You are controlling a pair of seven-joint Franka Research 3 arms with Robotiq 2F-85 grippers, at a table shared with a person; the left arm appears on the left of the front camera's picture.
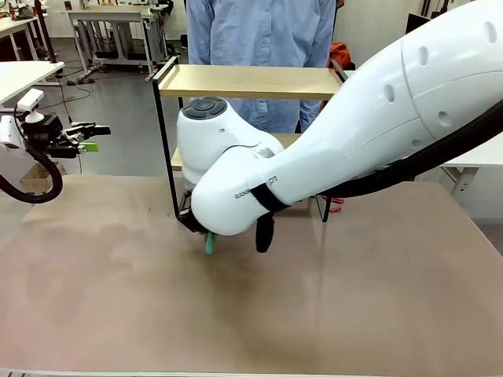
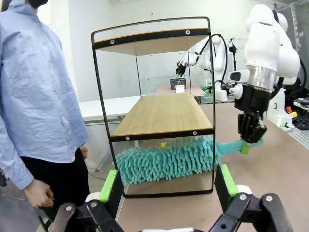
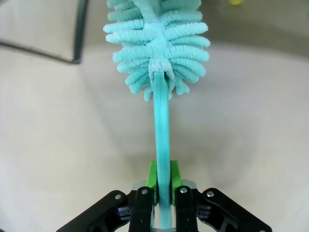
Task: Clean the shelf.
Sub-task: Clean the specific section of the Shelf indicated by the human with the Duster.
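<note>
The right gripper (image 3: 162, 176) is clamped tight on the thin handle of a fluffy blue-green duster (image 3: 159, 43), low in the middle of its own wrist picture. The duster's head lies under the lower board of the shelf (image 2: 164, 113), between that board and the table (image 1: 118, 290), in the middle of the left wrist picture. The left gripper (image 2: 167, 183) is spread wide with nothing in it, at the bottom of that picture. The table is flat and light brown. Past it the room has a grey floor (image 1: 126, 118) and white tables (image 1: 23, 75), upper left in the front picture. A person (image 2: 38, 87) in a light blue shirt stands just beside the shelf. The shelf stands upright at the far side of the table, top middle of the front picture: two light wooden boards in a thin black frame.
</note>
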